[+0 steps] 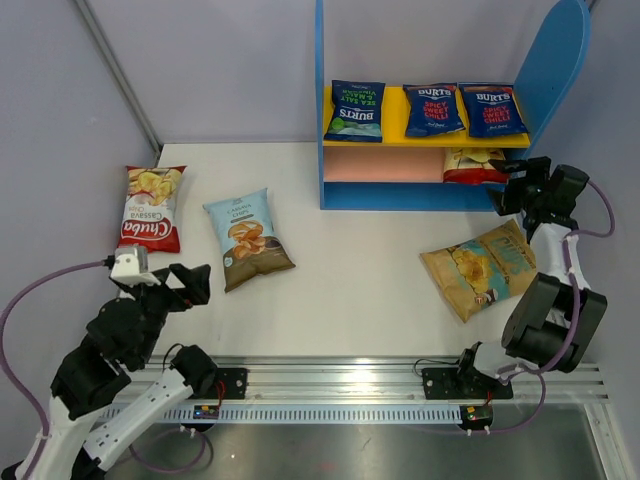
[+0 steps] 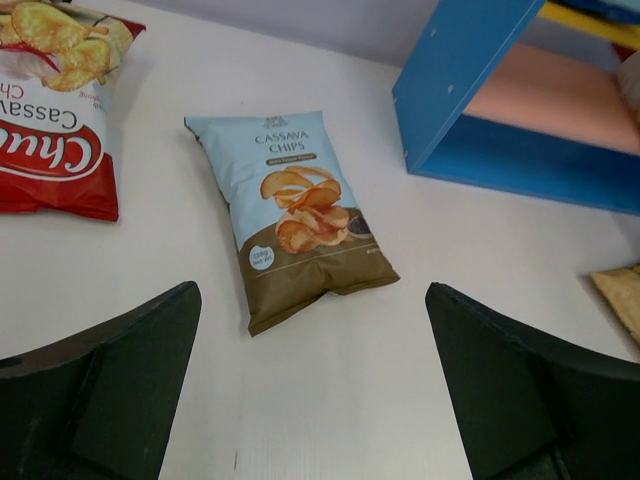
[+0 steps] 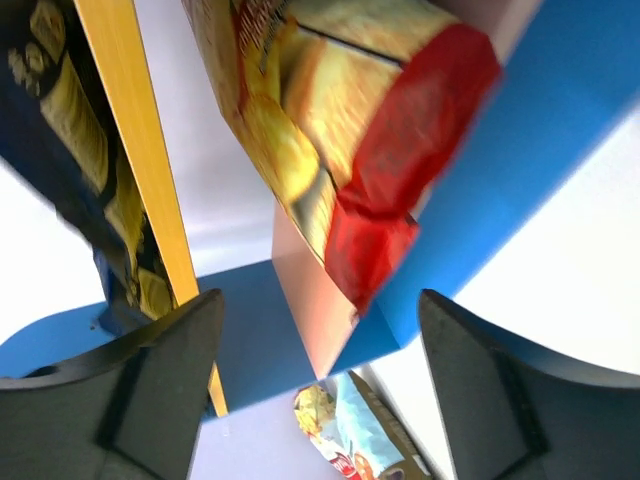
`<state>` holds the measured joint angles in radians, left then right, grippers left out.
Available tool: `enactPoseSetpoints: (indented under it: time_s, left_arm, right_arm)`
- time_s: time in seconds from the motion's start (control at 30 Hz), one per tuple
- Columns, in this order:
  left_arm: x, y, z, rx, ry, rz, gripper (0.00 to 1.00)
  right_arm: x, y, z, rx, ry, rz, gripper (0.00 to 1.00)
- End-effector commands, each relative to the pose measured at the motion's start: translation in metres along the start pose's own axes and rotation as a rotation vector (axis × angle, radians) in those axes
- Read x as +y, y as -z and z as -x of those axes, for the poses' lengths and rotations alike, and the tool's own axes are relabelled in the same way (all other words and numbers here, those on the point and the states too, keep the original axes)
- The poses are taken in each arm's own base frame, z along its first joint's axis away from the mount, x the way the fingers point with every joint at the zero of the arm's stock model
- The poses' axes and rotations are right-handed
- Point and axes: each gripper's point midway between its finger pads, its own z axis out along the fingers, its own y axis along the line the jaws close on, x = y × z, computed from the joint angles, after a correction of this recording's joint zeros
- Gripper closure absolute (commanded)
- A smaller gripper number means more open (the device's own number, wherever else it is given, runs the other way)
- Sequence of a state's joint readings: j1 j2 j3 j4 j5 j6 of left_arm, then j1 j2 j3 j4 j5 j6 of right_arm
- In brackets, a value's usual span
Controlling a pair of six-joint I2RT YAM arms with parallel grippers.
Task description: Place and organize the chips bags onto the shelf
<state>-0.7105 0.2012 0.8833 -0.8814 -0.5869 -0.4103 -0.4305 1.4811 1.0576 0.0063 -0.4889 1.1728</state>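
Note:
The shelf (image 1: 335, 195) stands at the back right. Three dark blue Burts bags (image 1: 435, 109) lie in a row on its yellow upper board. A red-white Chuba bag (image 1: 473, 165) lies on the pink middle board at the right end. My right gripper (image 1: 510, 190) is open and empty just in front of that bag (image 3: 350, 130). On the table lie a second Chuba bag (image 1: 150, 207), the cassava bag (image 1: 247, 238) and the tan-gold bag (image 1: 480, 268). My left gripper (image 1: 195, 283) is open and empty, a little short of the cassava bag (image 2: 300, 215).
The left part of the pink board (image 1: 380, 165) is bare. The shelf's tall rounded blue side (image 1: 555, 60) rises behind my right gripper. A metal rail (image 1: 330, 385) runs along the table's near edge. Grey walls close the table at the back and left.

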Motion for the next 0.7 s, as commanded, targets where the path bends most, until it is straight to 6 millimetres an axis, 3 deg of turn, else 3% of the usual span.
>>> enactPoseSetpoints:
  time_s: [0.0,0.1,0.17,0.2,0.27,0.3,0.33,0.43,0.5,0.53,0.57,0.6,0.63,0.67]
  left_arm:
    - [-0.011,-0.021,-0.003,0.063,-0.061,0.036,0.01]
    - [-0.018,-0.035,-0.005,0.088,-0.062,0.072,0.01]
    - [-0.024,-0.045,-0.006,0.098,-0.065,0.078,0.01]
    - [-0.031,-0.054,-0.005,0.112,-0.072,0.086,0.01]
    - [-0.040,-0.062,-0.002,0.130,-0.097,0.079,0.01]
    - [-0.043,-0.074,-0.010,0.186,-0.166,0.100,0.01]
    - [-0.047,-0.076,0.004,0.173,-0.167,0.112,0.01]
    - [-0.044,-0.100,0.002,0.238,-0.210,0.190,0.01]
    - [-0.043,-0.116,0.014,0.251,-0.165,0.185,0.01]
    - [-0.040,-0.128,0.011,0.281,-0.157,0.196,0.01]
    - [-0.023,-0.137,0.023,0.266,-0.117,0.242,0.01]
    - [-0.024,-0.147,0.026,0.271,-0.103,0.205,0.01]
    - [-0.013,-0.154,0.031,0.266,-0.088,0.235,0.01]
    - [0.010,-0.167,0.041,0.249,-0.062,0.313,0.01]
  right_arm:
    - [-0.018,0.027,-0.009,0.003,0.050,-0.045,0.10]
    - [-0.022,0.049,-0.018,0.005,0.109,-0.059,0.06]
    - [-0.005,0.072,-0.030,0.004,0.200,0.020,0.05]
    - [-0.002,0.080,-0.043,0.049,0.230,0.071,0.01]
    - [0.018,0.107,-0.062,0.075,0.336,0.174,0.01]
    - [0.012,0.113,-0.079,0.118,0.340,0.182,0.01]
    - [0.023,0.132,-0.092,0.101,0.371,0.238,0.00]
    - [0.026,0.154,-0.130,0.121,0.453,0.358,0.01]
    - [0.024,0.159,-0.149,0.182,0.476,0.399,0.01]
    - [0.022,0.160,-0.155,0.209,0.504,0.410,0.01]
    - [0.020,0.160,-0.161,0.241,0.515,0.413,0.00]
    - [0.017,0.158,-0.166,0.267,0.521,0.412,0.01]
    - [0.018,0.153,-0.173,0.290,0.563,0.434,0.01]
    - [0.016,0.151,-0.179,0.322,0.577,0.443,0.01]
